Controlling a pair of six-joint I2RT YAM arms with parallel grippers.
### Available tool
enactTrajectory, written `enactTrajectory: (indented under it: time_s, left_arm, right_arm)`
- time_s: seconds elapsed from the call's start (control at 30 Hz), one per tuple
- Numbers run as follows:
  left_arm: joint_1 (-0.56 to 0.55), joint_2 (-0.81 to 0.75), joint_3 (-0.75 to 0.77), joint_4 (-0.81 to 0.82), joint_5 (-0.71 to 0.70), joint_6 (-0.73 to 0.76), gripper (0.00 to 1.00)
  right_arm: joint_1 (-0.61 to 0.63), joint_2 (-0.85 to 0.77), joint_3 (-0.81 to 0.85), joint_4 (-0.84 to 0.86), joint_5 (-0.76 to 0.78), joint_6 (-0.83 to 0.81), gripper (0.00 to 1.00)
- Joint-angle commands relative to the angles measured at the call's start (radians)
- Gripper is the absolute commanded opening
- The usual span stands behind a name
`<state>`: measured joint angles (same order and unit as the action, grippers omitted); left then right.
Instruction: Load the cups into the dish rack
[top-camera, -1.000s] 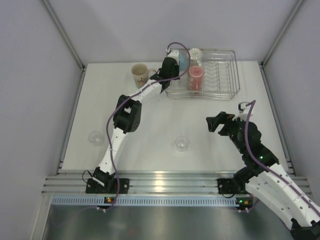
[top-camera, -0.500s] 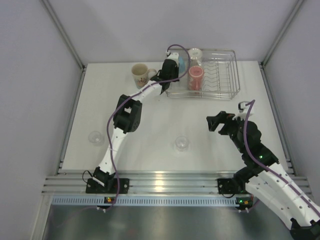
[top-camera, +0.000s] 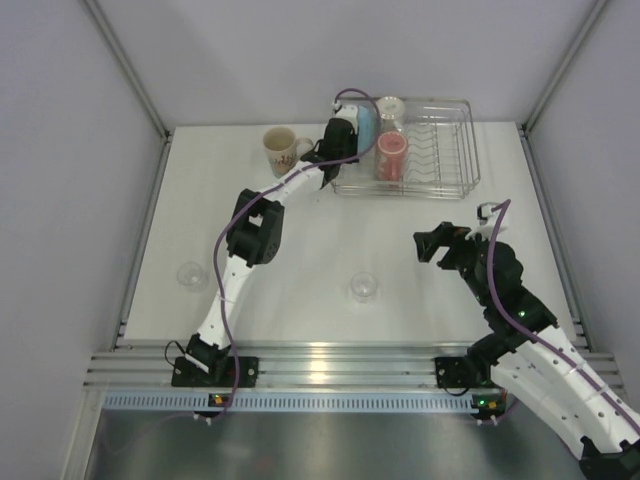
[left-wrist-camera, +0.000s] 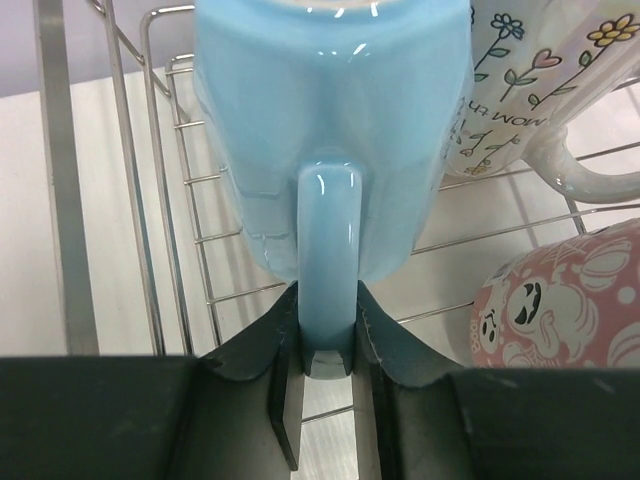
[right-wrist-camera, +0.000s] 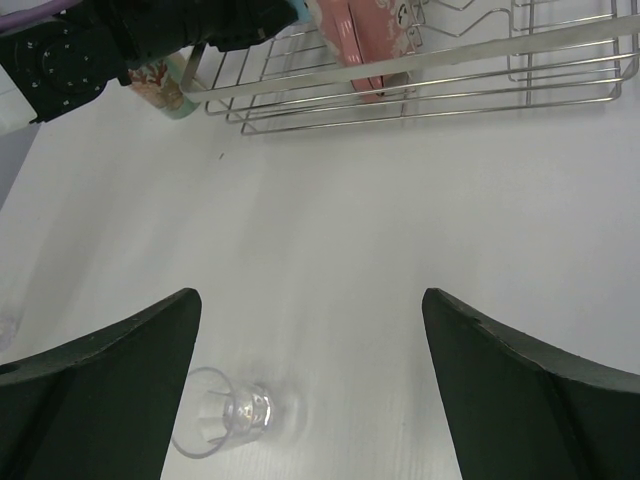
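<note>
Your light blue cup (left-wrist-camera: 330, 130) is at the left end of the dish rack (top-camera: 465, 150), inside the wires, and your left pincer (left-wrist-camera: 328, 340) is pinched narrow on its handle. Right beside it in the rack you've got a floral mug (left-wrist-camera: 530, 80) and a pink cup (left-wrist-camera: 560, 300). Out on the tabletop (top-camera: 300, 230), a cream mug (top-camera: 280, 150) stands just left of the rack, and two clear glasses (top-camera: 363, 288) (top-camera: 192, 275) sit well apart, nearer the arm bases. Your right pincer (right-wrist-camera: 312, 320) hangs over the tabletop, jaws spread wide, gripping nothing
</note>
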<state>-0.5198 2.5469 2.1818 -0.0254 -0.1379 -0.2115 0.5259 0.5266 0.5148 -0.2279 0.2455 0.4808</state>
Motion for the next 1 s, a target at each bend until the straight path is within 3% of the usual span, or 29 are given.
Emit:
enactTrajectory:
  time_s: [0.0,0.2,0.53,0.97]
  left_arm:
    - [-0.002,-0.002,0.015,0.147,0.006,-0.003,0.23]
    - [0.0,0.009,0.015,0.147,0.014,-0.002,0.24]
    - [0.0,-0.033,-0.034,0.147,0.009,0.006,0.44]
    - [-0.008,-0.151,-0.106,0.15,-0.002,-0.032,0.46]
  right_arm:
    - [-0.014,0.0,-0.006,0.044,0.015,-0.01,0.93]
    - [-0.02,-0.007,-0.007,0.042,0.018,-0.019,0.93]
    - [-0.026,-0.027,-0.001,0.03,0.017,-0.016,0.93]
    - [-0.027,-0.068,0.034,-0.021,0.017,-0.011,0.93]
